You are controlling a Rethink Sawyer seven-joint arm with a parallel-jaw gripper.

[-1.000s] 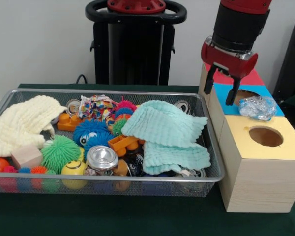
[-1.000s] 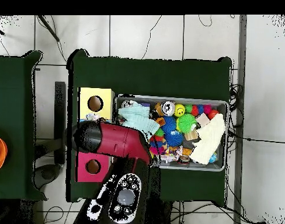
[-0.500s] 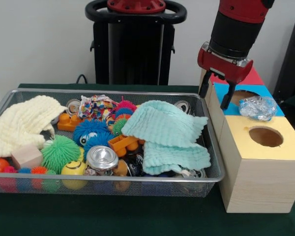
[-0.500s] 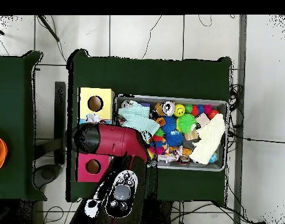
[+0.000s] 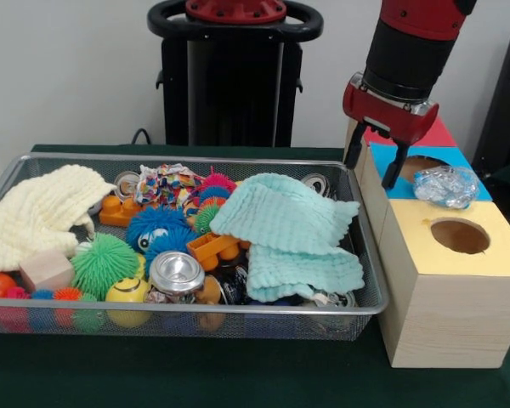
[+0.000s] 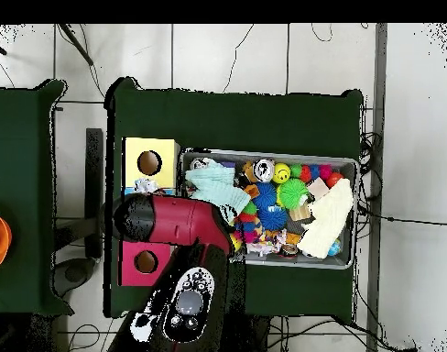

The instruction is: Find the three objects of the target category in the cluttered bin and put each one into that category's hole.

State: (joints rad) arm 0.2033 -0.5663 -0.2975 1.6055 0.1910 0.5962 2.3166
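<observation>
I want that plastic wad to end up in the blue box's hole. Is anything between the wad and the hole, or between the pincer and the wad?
Nothing visible. The plastic wad lies on the blue box top right beside its hole, and the open, empty pincer hangs just beside it over the same box, with only open air between.

Arm descends from upper right in front view, red forearm with a black band, red wrist collar. End effector point(image 5: 376, 167) points down, two black fingers point(image 5: 392, 170) spread apart, nothing between them. Overhead: red arm point(image 6: 177, 221) extends out from the base.
</observation>
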